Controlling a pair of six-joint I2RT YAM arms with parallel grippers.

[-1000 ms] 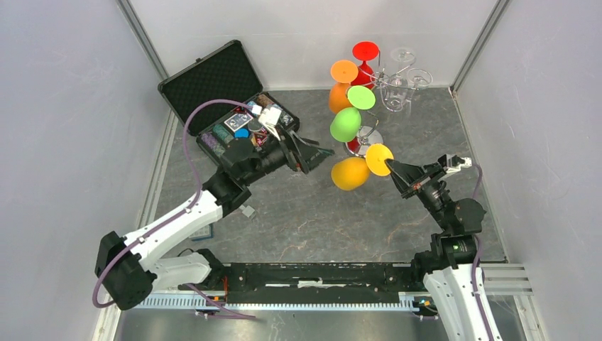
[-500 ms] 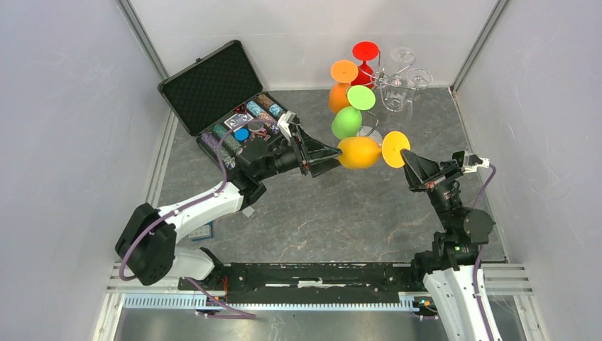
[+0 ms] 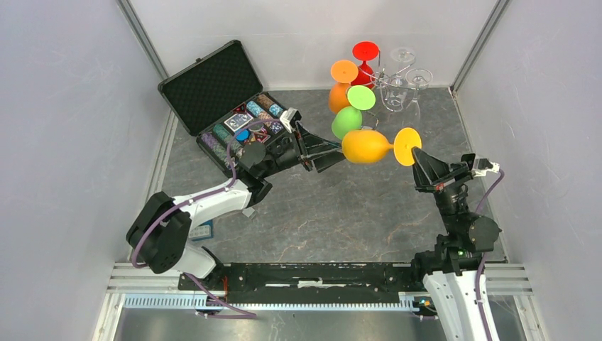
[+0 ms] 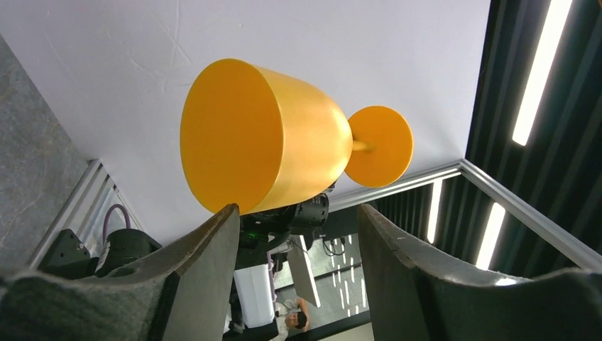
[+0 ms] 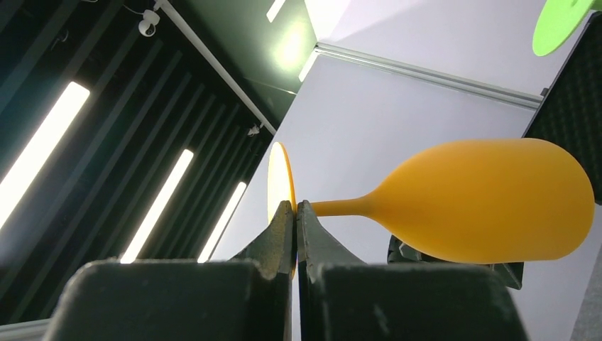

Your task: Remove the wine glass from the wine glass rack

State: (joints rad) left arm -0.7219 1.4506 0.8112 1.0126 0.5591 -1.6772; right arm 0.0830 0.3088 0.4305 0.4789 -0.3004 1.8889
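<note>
A yellow-orange wine glass [image 3: 365, 147] hangs on its side in the air, just in front of the wine glass rack [image 3: 395, 79]. My right gripper [image 3: 414, 153] is shut on the rim of its round foot [image 5: 280, 186], and the bowl [image 5: 490, 200] points left. My left gripper [image 3: 336, 154] is open right at the mouth of the bowl [image 4: 263, 138]. Its fingertips [image 4: 226, 222] reach the rim, with nothing between the jaws. The chrome rack still carries orange [image 3: 341, 87], red [image 3: 365, 55], green [image 3: 348, 119] and clear [image 3: 406, 77] glasses. Its base is hidden behind the held glass.
An open black case [image 3: 213, 79] of poker chips and cards lies at the back left, just behind my left arm. Grey walls close the dark stone table [image 3: 334, 213] on three sides. A green glass foot [image 5: 561, 21] shows at the top right of the right wrist view.
The right gripper has carried the yellow-orange glass up and to the right, turning it level. The left arm has reached forward to the bowl's mouth, and its jaws have narrowed.
</note>
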